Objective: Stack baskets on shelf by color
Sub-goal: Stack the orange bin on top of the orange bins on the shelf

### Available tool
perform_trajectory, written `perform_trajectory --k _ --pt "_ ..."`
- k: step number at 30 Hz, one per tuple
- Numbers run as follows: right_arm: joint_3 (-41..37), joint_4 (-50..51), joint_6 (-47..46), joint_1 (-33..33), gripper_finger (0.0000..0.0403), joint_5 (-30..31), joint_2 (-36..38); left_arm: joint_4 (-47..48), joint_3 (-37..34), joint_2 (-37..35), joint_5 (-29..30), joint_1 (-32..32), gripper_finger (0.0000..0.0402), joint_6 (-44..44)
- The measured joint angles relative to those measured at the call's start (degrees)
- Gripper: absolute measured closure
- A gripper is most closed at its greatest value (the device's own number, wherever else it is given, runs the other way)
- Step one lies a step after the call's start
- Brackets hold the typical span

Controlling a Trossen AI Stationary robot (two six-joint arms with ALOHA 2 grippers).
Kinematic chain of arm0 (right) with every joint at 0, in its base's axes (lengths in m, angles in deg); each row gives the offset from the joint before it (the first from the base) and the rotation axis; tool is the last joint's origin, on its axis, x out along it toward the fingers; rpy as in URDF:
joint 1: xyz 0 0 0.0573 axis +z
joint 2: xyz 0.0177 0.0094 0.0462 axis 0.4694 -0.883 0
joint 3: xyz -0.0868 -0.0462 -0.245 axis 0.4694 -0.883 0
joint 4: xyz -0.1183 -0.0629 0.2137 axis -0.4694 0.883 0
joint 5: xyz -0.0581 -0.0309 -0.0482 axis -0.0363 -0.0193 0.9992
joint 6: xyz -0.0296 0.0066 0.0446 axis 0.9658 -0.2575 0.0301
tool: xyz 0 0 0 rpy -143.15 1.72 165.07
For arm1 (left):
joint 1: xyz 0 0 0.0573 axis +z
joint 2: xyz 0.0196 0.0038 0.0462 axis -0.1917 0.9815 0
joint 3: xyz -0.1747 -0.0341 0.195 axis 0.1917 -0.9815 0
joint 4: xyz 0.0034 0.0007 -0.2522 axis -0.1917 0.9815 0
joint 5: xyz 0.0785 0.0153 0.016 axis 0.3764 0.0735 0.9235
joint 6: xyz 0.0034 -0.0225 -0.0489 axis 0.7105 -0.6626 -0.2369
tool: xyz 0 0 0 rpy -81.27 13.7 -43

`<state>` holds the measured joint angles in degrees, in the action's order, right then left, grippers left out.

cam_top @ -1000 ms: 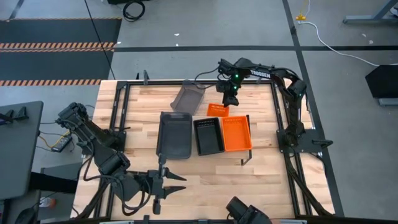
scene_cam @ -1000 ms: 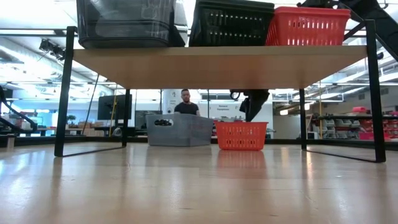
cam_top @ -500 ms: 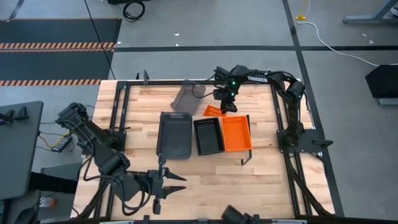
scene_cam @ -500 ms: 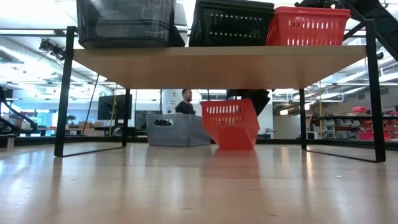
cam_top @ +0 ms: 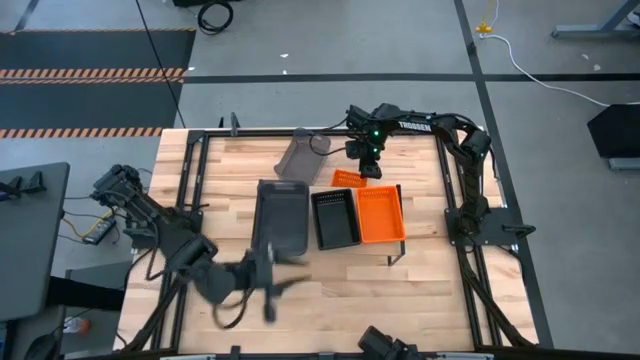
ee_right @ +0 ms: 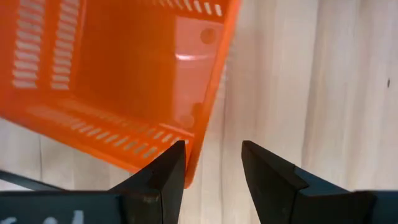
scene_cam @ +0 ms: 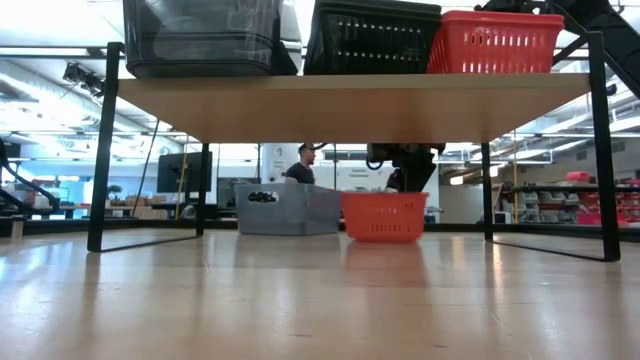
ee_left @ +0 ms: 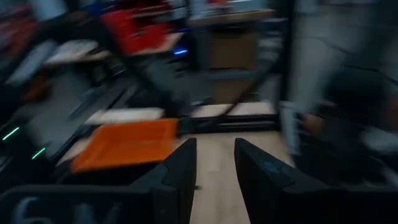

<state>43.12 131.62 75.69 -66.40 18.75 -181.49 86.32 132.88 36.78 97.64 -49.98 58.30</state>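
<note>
A loose orange perforated basket (cam_top: 350, 178) (scene_cam: 384, 216) stands flat on the table behind the shelf (scene_cam: 350, 95). Beside it, a solid grey basket (cam_top: 300, 155) (scene_cam: 285, 209) rests on its base. On the shelf sit a grey stack (cam_top: 280, 215), a black basket (cam_top: 335, 218) and an orange one (cam_top: 380, 213). My right gripper (cam_top: 368, 155) (ee_right: 211, 165) hovers open just above the loose orange basket's (ee_right: 124, 81) corner, pointing down. My left gripper (cam_top: 265, 285) (ee_left: 214, 168) is open, blurred, near the shelf's near side. My right gripper: one fingertip (ee_right: 171, 165) stands at the loose orange basket's rim corner (ee_right: 198, 146), the other over bare table. I cannot tell whether it touches the rim. The basket sits flat on the table.
Black frame rails (cam_top: 190, 190) run along the table's sides. The shelf's thin black legs (scene_cam: 104, 150) stand near the table's middle. Bare wood shows left of the shelf (cam_top: 215, 215) and toward the near edge. A person (scene_cam: 305, 165) is in the room beyond.
The loose orange basket was tipped up on one edge half a second ago under my right gripper and now stands flat on the table again. My left arm has swung toward the shelf, moving fast.
</note>
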Motion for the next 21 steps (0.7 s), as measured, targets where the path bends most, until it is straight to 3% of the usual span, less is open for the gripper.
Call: perform_trajectory --k 3,14,21 --pt "0.0 -0.4 0.0 0.0 0.0239 0.0 0.0 3.5 0.0 0.0 3.2 3.0 0.0285 -7.2" --pt "0.0 -3.1 -0.7 0.0 0.0241 0.0 0.0 10.5 0.0 0.0 3.1 8.0 0.0285 -17.0" --pt "0.0 -2.4 -1.6 0.6 0.0296 4.1 0.0 12.1 0.0 0.0 3.1 7.9 0.0285 -17.0"
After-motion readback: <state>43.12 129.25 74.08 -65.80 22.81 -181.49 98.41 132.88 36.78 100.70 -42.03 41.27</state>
